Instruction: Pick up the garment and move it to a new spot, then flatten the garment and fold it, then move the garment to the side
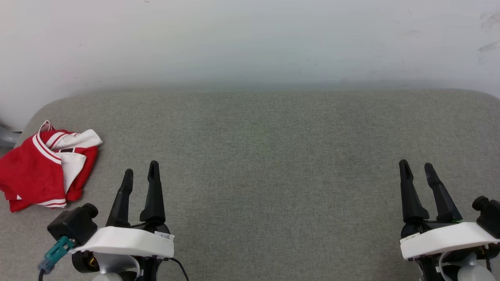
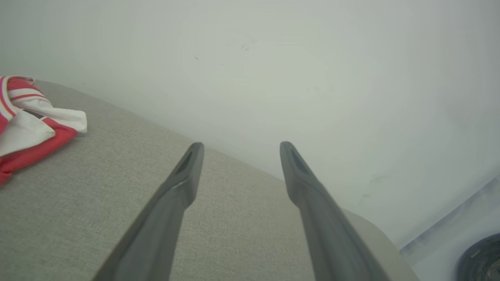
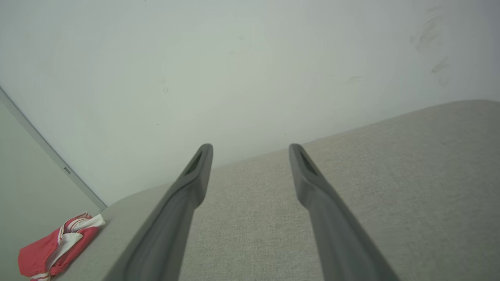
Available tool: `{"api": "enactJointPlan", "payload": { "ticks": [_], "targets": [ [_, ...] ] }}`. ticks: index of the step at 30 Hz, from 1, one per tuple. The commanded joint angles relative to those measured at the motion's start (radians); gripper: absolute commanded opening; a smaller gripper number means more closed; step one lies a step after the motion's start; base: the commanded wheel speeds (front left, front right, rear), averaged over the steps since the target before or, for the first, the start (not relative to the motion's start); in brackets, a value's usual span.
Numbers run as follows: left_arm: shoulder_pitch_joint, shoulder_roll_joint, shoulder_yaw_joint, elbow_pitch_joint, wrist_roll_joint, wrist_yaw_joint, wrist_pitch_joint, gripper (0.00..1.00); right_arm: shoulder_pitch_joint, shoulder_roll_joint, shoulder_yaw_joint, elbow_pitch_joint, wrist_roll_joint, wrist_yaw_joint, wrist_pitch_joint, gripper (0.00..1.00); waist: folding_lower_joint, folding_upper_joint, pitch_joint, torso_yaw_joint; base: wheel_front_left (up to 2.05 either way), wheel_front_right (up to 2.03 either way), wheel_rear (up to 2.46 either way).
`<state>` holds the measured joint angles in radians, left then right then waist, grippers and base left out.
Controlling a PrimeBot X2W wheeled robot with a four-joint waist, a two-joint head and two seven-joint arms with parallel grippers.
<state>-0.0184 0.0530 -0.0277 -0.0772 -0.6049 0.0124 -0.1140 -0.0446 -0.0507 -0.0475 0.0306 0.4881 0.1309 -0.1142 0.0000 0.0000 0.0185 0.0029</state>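
Garment (image 1: pixel 31 171) is lying bunched at nine o'clock, probably soft and light, best pinched at its raised top fold; left gripper (image 1: pixel 141 168) and right gripper (image 1: pixel 415 164) are hovering spread, empty.

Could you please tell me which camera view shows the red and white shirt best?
The head view: nearly the whole crumpled shirt shows from above, large and sharp. The left wrist view cuts it off at the picture's edge; the right wrist view shows it small and far off.
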Motion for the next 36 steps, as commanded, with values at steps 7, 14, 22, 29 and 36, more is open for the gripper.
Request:
{"api": "enactJointPlan", "payload": {
  "ticks": [7, 14, 22, 29, 36],
  "targets": [
    [0.0, 0.065, -0.117, -0.039, 0.139, 0.102, -0.027, 1.0, 0.002, 0.0, 0.013, -0.03, -0.133, 0.0, -0.027, 1.0, 0.0, 0.0, 0.0, 0.001, 0.0, 0.0, 0.0],
    [0.001, 0.115, -0.213, -0.01, 0.196, 0.211, -0.045, 1.0, 0.012, 0.0, 0.017, -0.031, -0.236, 0.0, -0.046, 1.0, 0.0, 0.0, -0.002, 0.002, 0.0, 0.0, 0.0],
    [0.005, 0.104, -0.212, 0.036, 0.218, 0.206, -0.066, 1.0, 0.017, 0.0, 0.018, -0.032, -0.329, 0.0, -0.065, 1.0, 0.0, 0.0, -0.001, 0.002, 0.0, 0.0, 0.0],
    [0.017, 0.076, -0.194, 0.056, 0.259, 0.186, -0.082, 1.0, 0.018, 0.0, 0.018, -0.036, -0.397, 0.0, -0.082, 1.0, 0.0, 0.0, 0.003, 0.0, 0.0, 0.0, 0.0],
    [0.021, 0.069, -0.189, 0.069, 0.336, 0.156, -0.095, 1.0, 0.022, 0.001, 0.018, -0.042, -0.466, 0.0, -0.094, 1.0, 0.0, 0.0, 0.006, -0.002, 0.0, 0.0, 0.0]
  ]
}}
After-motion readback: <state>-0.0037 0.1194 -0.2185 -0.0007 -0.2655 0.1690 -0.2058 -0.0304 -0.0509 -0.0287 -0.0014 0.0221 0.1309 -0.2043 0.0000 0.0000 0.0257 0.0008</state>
